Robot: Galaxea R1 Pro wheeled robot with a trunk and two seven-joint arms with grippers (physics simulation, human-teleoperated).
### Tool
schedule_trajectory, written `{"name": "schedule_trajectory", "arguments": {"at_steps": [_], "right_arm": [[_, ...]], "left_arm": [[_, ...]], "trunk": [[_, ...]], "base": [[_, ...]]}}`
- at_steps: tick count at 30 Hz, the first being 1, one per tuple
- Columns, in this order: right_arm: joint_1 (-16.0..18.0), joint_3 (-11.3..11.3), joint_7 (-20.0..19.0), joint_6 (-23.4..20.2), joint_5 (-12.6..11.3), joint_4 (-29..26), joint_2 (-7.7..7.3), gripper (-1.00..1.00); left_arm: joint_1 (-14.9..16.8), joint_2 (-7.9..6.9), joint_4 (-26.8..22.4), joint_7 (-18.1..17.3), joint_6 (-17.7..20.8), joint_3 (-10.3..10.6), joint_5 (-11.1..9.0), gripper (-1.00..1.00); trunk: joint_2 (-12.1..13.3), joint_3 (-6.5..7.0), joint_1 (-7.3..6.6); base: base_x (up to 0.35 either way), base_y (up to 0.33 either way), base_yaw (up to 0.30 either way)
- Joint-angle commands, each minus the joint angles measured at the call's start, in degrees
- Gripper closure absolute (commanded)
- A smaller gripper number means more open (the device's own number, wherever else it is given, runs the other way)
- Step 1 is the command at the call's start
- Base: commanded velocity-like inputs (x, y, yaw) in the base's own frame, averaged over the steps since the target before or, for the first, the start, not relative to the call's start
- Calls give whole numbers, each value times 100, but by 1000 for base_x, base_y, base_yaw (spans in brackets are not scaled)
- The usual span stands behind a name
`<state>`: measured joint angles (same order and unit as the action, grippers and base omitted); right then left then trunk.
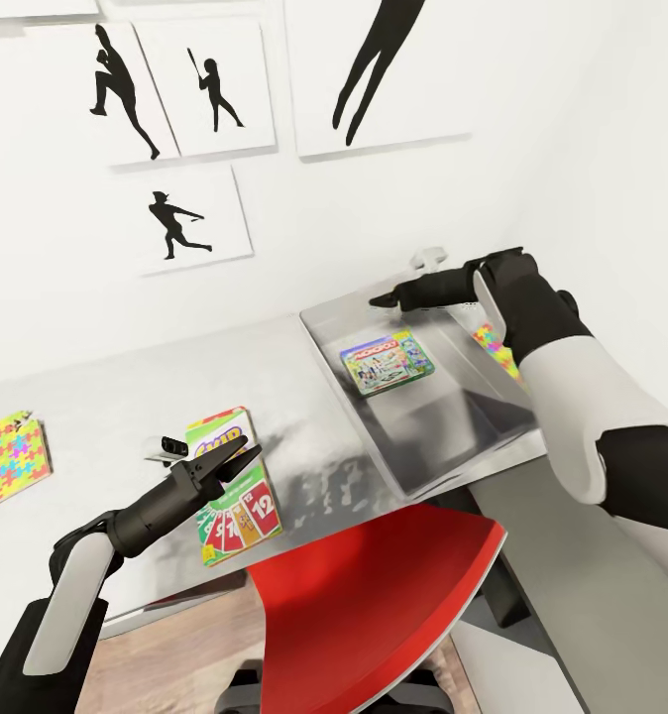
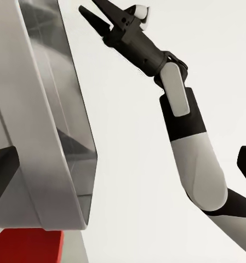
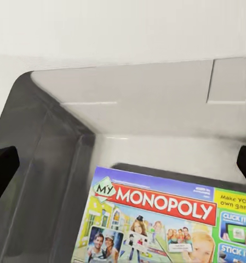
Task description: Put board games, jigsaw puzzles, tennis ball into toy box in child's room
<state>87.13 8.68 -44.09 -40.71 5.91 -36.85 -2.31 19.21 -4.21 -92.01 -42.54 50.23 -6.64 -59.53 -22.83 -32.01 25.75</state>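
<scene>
The right gripper hangs over the far end of the toy box, fingers spread apart and holding nothing. Right under it, a game lies flat in the box. The left gripper hovers just above another game on the table, its fingers apart too. A puzzle lies well off to its left.

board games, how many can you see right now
2: the Monopoly box lies inside the toy box; the yellow-green card game box lies on the table. Others may be out of view.
</scene>
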Motion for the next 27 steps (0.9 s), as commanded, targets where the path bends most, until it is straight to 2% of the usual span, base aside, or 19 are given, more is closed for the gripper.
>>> {"name": "schedule_trajectory", "arguments": {"at_steps": [1, 17, 19, 20, 22, 23, 25, 26, 27], "right_arm": [[4, 10, -45, -2, 62, -9, -4, -100], [-90, -12, -45, -295, 63, -1022, -312, -100], [-206, -15, -54, -528, 60, -1404, -402, -100], [-206, -15, -54, -528, 60, -1404, -402, -100], [-420, -20, -69, -816, 42, -1938, -527, -100], [-420, -20, -69, -816, 42, -1938, -527, -100], [-746, -29, -81, -1100, 21, -2626, -677, -100], [-746, -29, -81, -1100, 21, -2626, -677, -100], [-950, -44, -87, -1224, 15, -3018, -750, -100]], "left_arm": [[3, 0, -1, -8, 27, -3, -6, -100], [3, 1, 3, 8, 25, -3, -5, -100], [3, 3, 5, 42, 24, -3, -4, -100], [3, 3, 5, 42, 24, -3, -4, -100], [3, 8, 6, 109, 23, -3, -3, -100], [3, 8, 6, 109, 23, -3, -3, -100], [3, 13, 6, 194, 22, -2, -4, -100], [3, 13, 6, 194, 22, -2, -4, -100], [3, 16, 5, 233, 22, -1, -5, -100]], "trunk": [[-9, -8, 3], [-9, -8, 3], [-9, -8, 3], [-9, -8, 3], [-9, -8, 3], [-9, -8, 3], [-9, -8, 3], [-9, -8, 3], [-9, -8, 3]], "base": [[0, 0, 0], [0, 0, 0], [0, 0, 0], [0, 0, 0], [0, 0, 0], [0, 0, 0], [0, 0, 0], [0, 0, 0], [0, 0, 0]]}}
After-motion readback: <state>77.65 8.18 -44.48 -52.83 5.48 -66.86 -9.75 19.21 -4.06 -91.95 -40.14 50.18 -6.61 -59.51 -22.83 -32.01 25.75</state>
